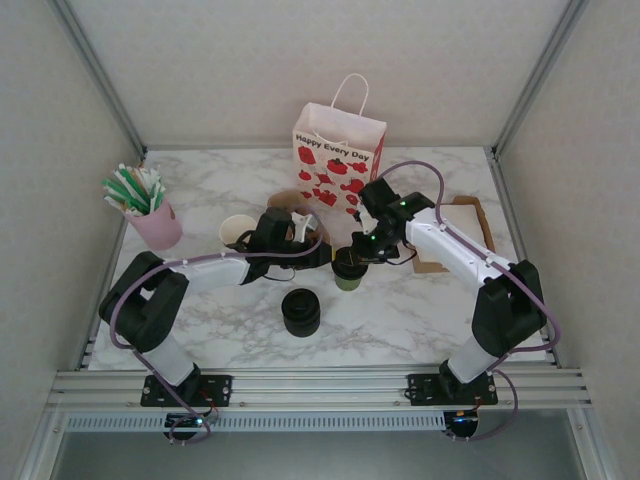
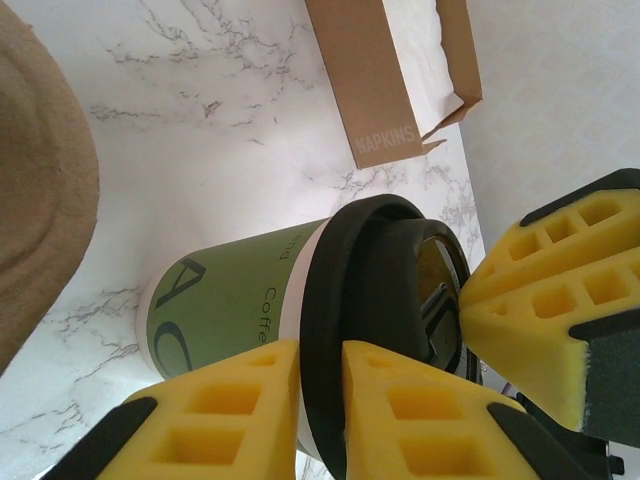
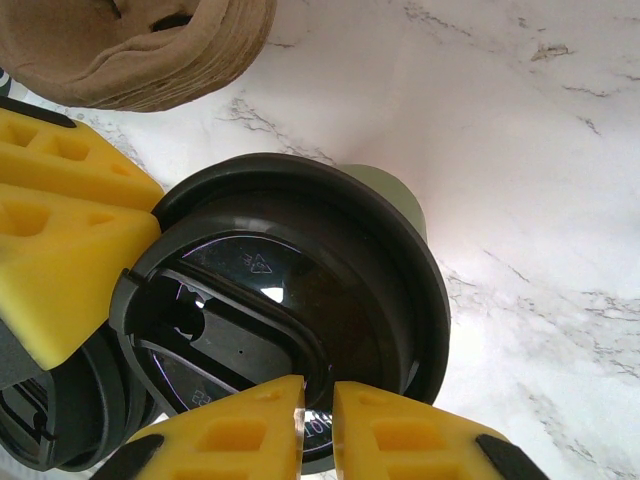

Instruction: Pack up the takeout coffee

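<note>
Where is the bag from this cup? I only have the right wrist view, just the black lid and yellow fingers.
Observer: In the top view the paper bag stands upright behind the takeout coffee, toward the far wall.
Operator: And what's the yellow block at my left edge?
Observer: That is a finger of the left gripper, whose arm comes in from the cup's left side.
Operator: Is anything on the near side of the cup?
Observer: Yes. A squat black stack of lids stands nearer the arm mounts, apart from the cup.
</note>
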Action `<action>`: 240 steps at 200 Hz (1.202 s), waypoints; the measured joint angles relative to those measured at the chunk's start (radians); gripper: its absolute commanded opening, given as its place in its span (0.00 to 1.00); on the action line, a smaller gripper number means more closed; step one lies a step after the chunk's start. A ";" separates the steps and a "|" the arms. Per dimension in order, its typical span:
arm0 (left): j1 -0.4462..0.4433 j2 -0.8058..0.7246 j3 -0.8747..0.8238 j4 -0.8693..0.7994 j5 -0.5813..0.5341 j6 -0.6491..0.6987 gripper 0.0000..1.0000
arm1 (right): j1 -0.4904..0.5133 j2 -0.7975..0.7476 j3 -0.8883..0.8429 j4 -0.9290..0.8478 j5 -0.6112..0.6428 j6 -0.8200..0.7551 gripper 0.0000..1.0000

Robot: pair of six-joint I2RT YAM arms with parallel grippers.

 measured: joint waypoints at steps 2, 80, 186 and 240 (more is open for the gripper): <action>-0.001 -0.001 0.000 -0.002 -0.002 0.000 0.19 | 0.000 0.000 0.000 0.000 0.000 0.000 0.18; -0.019 -0.036 0.000 -0.080 -0.050 -0.003 0.31 | -0.002 0.016 0.021 -0.014 0.007 -0.007 0.20; -0.051 -0.114 0.000 -0.209 -0.056 -0.001 0.48 | -0.005 0.031 0.068 -0.019 0.034 -0.026 0.28; -0.036 -0.127 0.015 -0.240 -0.055 0.022 0.46 | -0.004 -0.047 0.014 -0.009 0.022 -0.009 0.21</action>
